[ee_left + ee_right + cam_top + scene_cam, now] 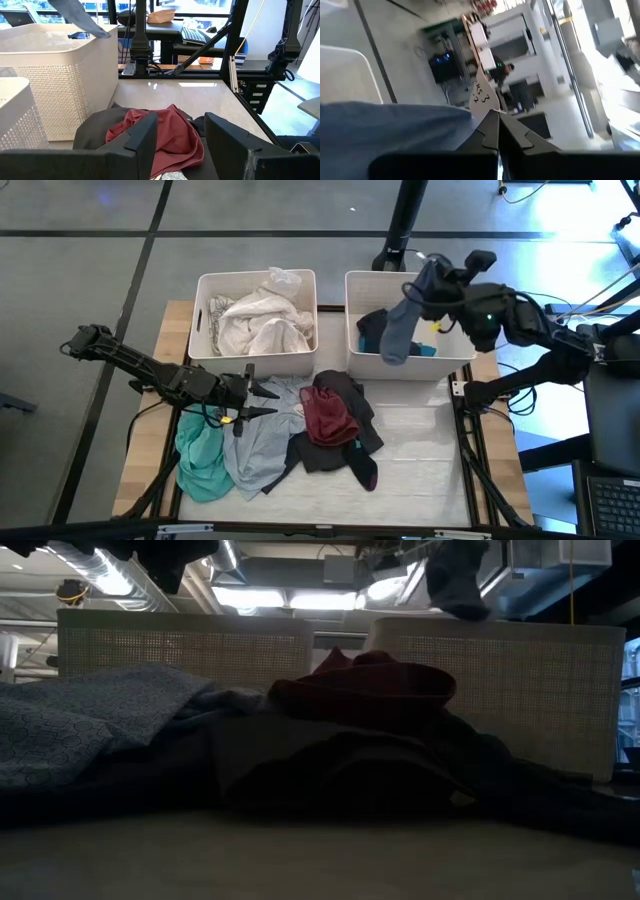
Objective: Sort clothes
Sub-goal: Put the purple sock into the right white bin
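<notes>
The right gripper (428, 272), clamped on a grey sock (400, 330), is holding it directly over the right bin (460, 365), sock dangling toward seven o'clock; the left gripper (262, 400) is waiting, fingers apart.

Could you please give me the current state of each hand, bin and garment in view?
Left hand: open, over the pale grey-blue garment, holding nothing.
Right hand: shut on a grey-blue sock, which hangs over the right bin.
Left bin: holds white clothes.
Right bin: holds dark and blue items.
Dark red garment: bunched on the black garment.
Teal-green garment: crumpled on the table.
</notes>
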`<state>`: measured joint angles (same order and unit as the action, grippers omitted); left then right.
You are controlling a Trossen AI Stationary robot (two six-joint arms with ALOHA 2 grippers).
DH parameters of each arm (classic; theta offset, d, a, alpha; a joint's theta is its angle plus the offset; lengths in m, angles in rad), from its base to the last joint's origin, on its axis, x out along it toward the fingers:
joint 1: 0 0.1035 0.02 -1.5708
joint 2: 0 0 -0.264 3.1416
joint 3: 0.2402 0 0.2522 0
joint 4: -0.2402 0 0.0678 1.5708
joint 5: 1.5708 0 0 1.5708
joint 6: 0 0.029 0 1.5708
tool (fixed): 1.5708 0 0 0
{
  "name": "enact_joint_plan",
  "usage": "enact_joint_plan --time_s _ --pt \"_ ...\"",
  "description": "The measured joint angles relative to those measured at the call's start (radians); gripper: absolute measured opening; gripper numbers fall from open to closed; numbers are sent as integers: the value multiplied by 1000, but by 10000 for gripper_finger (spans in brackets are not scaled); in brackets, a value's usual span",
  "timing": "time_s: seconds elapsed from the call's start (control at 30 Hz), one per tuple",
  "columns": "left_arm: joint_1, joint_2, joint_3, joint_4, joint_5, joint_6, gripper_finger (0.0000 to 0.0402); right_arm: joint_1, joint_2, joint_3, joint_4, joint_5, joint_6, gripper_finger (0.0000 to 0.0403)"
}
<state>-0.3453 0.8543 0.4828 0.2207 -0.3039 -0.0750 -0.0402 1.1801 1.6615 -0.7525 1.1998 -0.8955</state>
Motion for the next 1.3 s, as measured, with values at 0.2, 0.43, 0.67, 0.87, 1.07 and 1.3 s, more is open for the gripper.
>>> enact_joint_plan --time_s 0.2,0.43,0.67,0.87,1.07,1.3 --pt "0 0 0 0 0 5 153 -56 13 0 -83 -119 81 3" --pt "0 0 0 0 0 5 153 -81 54 0 -244 -242 227 3" --pt "0 0 0 0 0 4 153 -79 120 0 -408 -392 360 3" --pt "0 0 0 0 0 4 153 -79 188 0 -470 -493 415 3" --pt "0 0 0 0 0 4 153 -78 260 0 -481 -556 423 3" --pt "0 0 0 0 0 4 153 -79 323 0 -499 -573 452 3"
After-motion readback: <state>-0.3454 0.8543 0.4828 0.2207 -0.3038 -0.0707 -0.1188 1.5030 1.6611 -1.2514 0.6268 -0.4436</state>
